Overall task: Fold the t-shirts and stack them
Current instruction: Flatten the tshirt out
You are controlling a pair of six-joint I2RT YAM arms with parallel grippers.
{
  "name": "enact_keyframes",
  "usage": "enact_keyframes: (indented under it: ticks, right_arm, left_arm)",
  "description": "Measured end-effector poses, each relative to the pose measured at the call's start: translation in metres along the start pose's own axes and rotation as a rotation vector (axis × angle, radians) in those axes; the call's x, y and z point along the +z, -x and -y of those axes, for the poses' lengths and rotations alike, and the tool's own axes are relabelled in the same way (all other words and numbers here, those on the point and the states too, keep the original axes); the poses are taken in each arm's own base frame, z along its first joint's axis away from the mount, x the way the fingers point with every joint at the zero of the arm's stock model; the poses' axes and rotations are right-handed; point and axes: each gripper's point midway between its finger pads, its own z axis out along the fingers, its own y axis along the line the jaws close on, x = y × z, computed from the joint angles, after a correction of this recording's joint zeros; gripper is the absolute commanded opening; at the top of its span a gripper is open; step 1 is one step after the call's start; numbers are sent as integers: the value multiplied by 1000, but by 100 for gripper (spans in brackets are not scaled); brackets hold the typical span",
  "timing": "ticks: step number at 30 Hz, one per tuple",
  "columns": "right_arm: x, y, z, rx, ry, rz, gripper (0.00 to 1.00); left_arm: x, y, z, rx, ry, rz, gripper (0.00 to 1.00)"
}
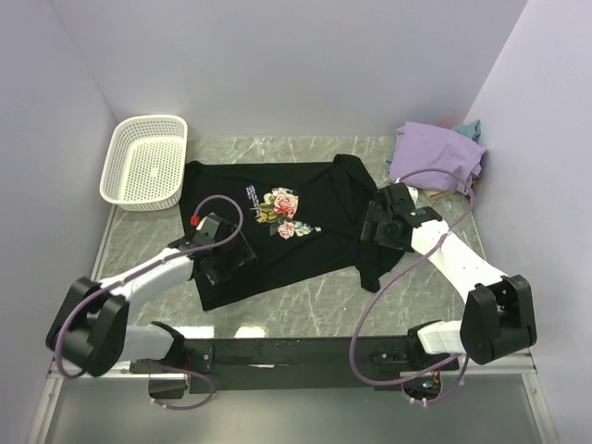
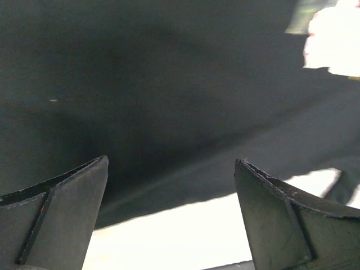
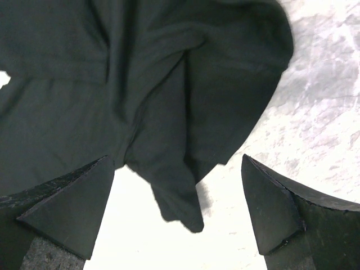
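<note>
A black t-shirt (image 1: 287,245) with a pink-rose print lies spread on the marble table (image 1: 305,314). My left gripper (image 1: 225,254) hovers open over its lower left part; in the left wrist view the dark cloth (image 2: 169,101) fills the frame above the hem, nothing between the fingers (image 2: 62,214). Open as well, my right gripper (image 1: 381,225) hangs over the shirt's right side, where a bunched sleeve (image 3: 180,169) lies between the spread fingertips (image 3: 270,202). A lavender t-shirt (image 1: 437,157) lies folded at the back right, a bit of teal t-shirt (image 1: 472,128) behind it.
A white perforated basket (image 1: 145,161) stands at the back left corner. Lilac walls close in the table on three sides. The arms' bases and a black rail (image 1: 296,353) run along the near edge, with purple cables (image 1: 370,305) looping over it.
</note>
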Motion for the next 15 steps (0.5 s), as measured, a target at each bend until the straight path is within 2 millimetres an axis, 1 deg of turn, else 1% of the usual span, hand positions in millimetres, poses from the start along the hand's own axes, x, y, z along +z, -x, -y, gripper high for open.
enact_keyframes:
  ticks: [3, 5, 7, 9, 12, 15]
  right_arm:
    - [7, 2, 7, 40, -7, -3, 100]
    - [12, 3, 15, 80, -9, -9, 100]
    - [17, 1, 23, 119, -14, -18, 100]
    - [20, 0, 30, 148, -22, -24, 100]
    - [22, 5, 38, 182, -31, -17, 100]
    - [24, 8, 43, 200, -40, -13, 100]
  left_arm:
    - [13, -9, -18, 2, 86, -36, 99]
    - [14, -3, -17, 1, 108, -22, 99]
    - [15, -2, -20, -1, 130, -18, 99]
    - [14, -1, -24, -3, 149, -8, 99]
    - [10, -1, -33, -15, 177, 10, 100]
    - [0, -4, -53, -21, 236, 22, 100]
